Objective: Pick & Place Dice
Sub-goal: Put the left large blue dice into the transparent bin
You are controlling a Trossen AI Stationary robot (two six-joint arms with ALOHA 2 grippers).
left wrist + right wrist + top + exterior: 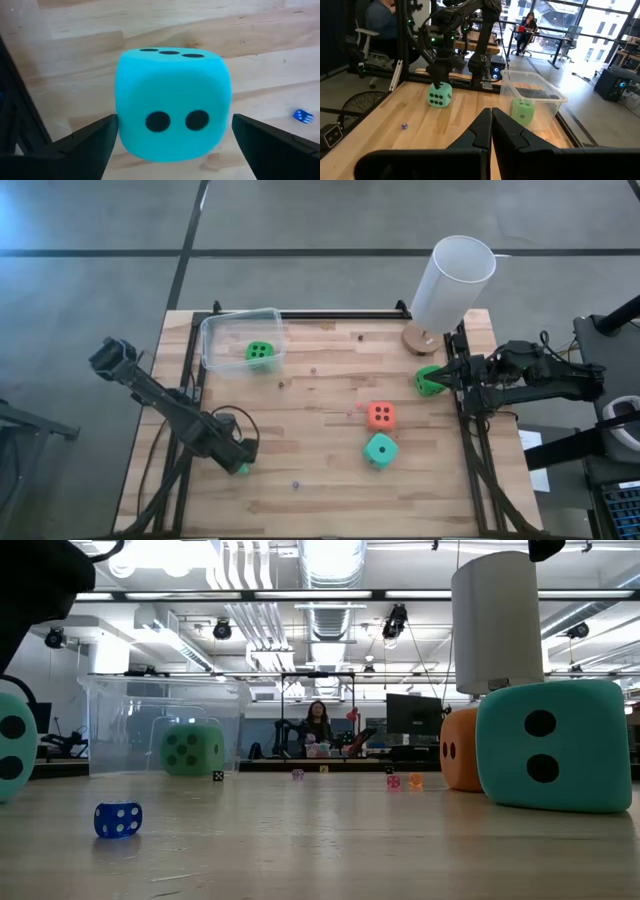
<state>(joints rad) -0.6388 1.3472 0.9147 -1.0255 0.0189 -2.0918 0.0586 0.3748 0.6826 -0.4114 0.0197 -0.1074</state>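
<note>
At the table's 7 o'clock, nearest you, your left gripper (240,460) stands wide open astride a teal die (172,100). At 4 o'clock sit another teal die (380,450) and the orange die (381,416). At 3 o'clock your right gripper (447,376) is closed and empty beside a green die (428,381). At 11 o'clock, a second green die (260,353) lies in the clear tub (215,330).

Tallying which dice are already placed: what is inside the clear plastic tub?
One green die sits inside the clear tub, four pips up. Its underside is hidden; nothing else shows in there.
</note>
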